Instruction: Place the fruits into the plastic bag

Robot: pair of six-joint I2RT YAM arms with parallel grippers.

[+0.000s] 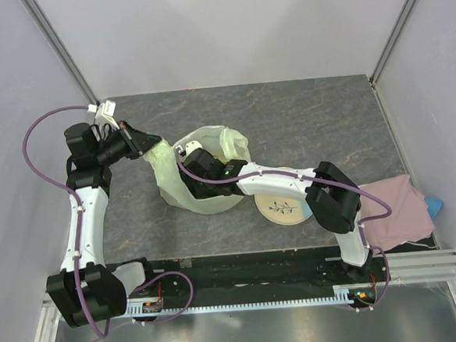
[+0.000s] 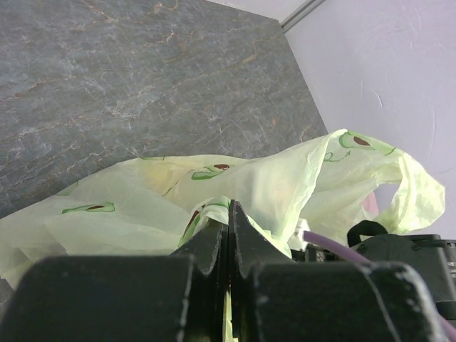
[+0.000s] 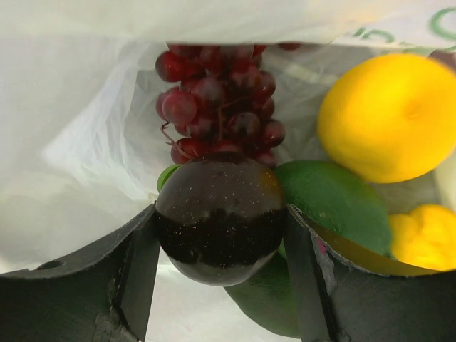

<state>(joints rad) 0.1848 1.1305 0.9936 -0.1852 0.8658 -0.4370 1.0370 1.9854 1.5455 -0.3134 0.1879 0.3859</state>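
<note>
The pale green plastic bag (image 1: 211,152) lies mid-table; it also shows in the left wrist view (image 2: 271,178). My left gripper (image 2: 229,214) is shut on the bag's edge and holds it up at the left side (image 1: 144,142). My right gripper (image 3: 221,228) is inside the bag's mouth (image 1: 200,169), shut on the small dark purple-brown round fruit (image 3: 221,217). Inside the bag lie the dark red grape bunch (image 3: 221,100), the round orange (image 3: 388,117), a dark green avocado (image 3: 331,196) and the yellow pear (image 3: 424,235).
A cream-and-light-blue plate (image 1: 281,209) with a sprig sits by the right arm. A pink cloth (image 1: 399,210) lies at the right edge over something blue (image 1: 435,203). White walls enclose the grey table (image 1: 303,119).
</note>
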